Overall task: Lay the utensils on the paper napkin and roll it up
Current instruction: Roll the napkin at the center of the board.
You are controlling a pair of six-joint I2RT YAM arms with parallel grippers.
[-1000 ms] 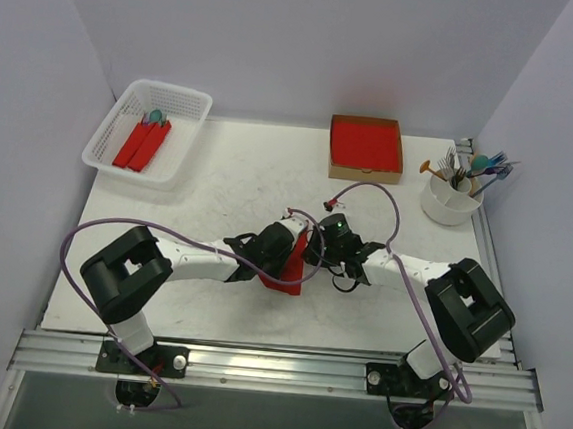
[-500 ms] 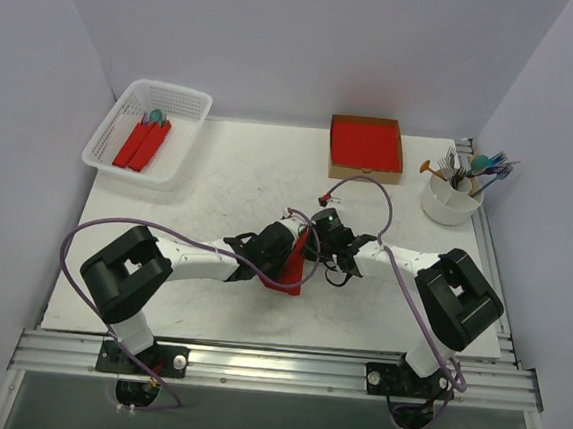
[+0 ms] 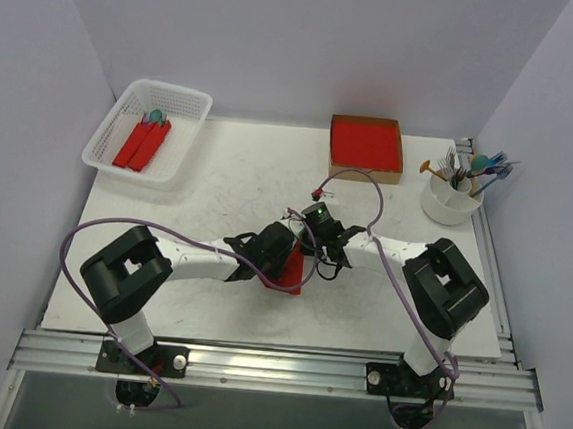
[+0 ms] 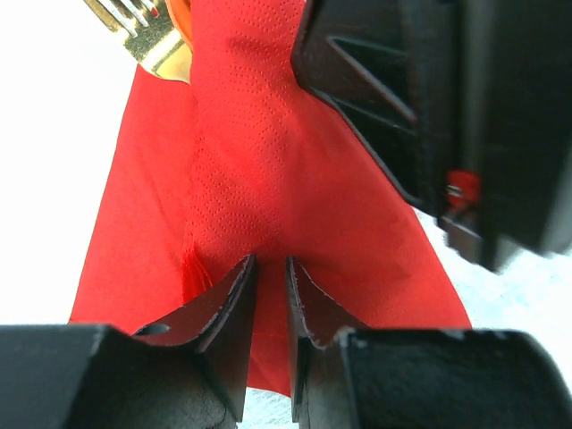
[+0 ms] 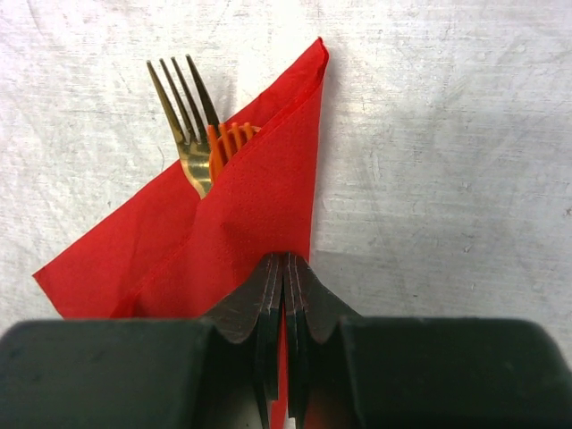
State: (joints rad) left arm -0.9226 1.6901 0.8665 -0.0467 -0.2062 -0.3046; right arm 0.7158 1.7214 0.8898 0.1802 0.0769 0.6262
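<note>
Inward slid my right claw (image 5: 284,261), clamped on the thin red paper napkin (image 5: 255,201); left claw (image 4: 269,264) pinched its fold. Opposed pulls risked tearing it, loosing the golden fork (image 5: 183,121).

Two robot arms, left (image 3: 192,259) and right (image 3: 394,252); one red napkin (image 5: 255,210) holding two forks, one metal (image 5: 192,161), one orange (image 5: 223,145); one basket (image 3: 167,88) with two red rolls (image 3: 130,146); one cardboard box (image 3: 364,174); one cup (image 3: 446,208) of utensils, too small to count.
</note>
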